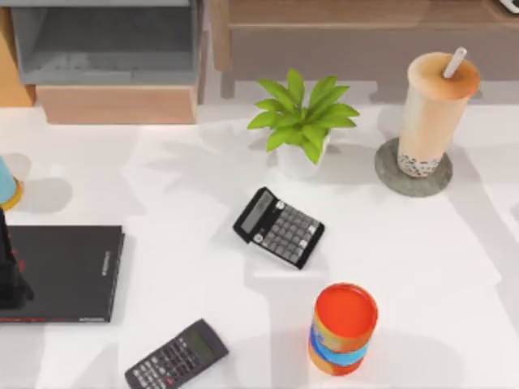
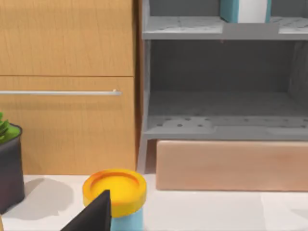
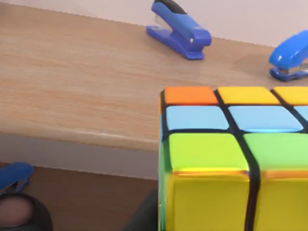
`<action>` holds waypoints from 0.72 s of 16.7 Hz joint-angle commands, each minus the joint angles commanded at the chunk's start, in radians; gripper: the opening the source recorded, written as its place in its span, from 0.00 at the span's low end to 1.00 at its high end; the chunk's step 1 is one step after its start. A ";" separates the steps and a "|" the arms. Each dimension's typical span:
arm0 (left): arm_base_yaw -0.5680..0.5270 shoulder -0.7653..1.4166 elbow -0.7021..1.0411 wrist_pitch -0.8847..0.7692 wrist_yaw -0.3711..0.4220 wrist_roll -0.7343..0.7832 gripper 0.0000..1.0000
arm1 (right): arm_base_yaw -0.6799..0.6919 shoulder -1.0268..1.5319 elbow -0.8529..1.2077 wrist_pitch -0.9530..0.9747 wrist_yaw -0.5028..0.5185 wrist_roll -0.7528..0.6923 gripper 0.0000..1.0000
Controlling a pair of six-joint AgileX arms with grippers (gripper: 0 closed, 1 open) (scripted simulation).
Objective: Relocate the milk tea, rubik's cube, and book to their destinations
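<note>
The milk tea (image 1: 434, 109) stands upright on the round grey coaster (image 1: 388, 172) at the table's back right. The teal book (image 2: 243, 8) with white page edges stands on the grey shelf's upper level. The rubik's cube (image 3: 231, 159) sits very close in the right wrist view, hanging in front of a wooden ledge (image 3: 72, 86), with my right gripper shut on it and a dark finger (image 3: 144, 219) beside its lower edge. My left gripper (image 1: 10, 284) hovers over the left end of the thin black book (image 1: 69, 271).
A potted plant (image 1: 302, 121), two calculators (image 1: 279, 228) (image 1: 177, 356) and an orange can (image 1: 344, 328) stand mid-table. A yellow-lidded blue tub (image 2: 115, 192) is near the left arm. The grey shelf (image 1: 105, 49) stands back left. Blue staplers (image 3: 179, 30) lie on the ledge.
</note>
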 joint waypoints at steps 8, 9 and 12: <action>0.000 0.000 0.000 0.000 0.000 0.000 1.00 | 0.044 0.121 0.066 0.163 0.000 0.138 0.00; 0.000 0.000 0.000 0.000 0.000 0.000 1.00 | 0.039 0.117 0.062 0.161 -0.001 0.139 0.00; 0.000 0.000 0.000 0.000 0.000 0.000 1.00 | 0.060 0.130 0.100 0.195 -0.005 0.132 0.00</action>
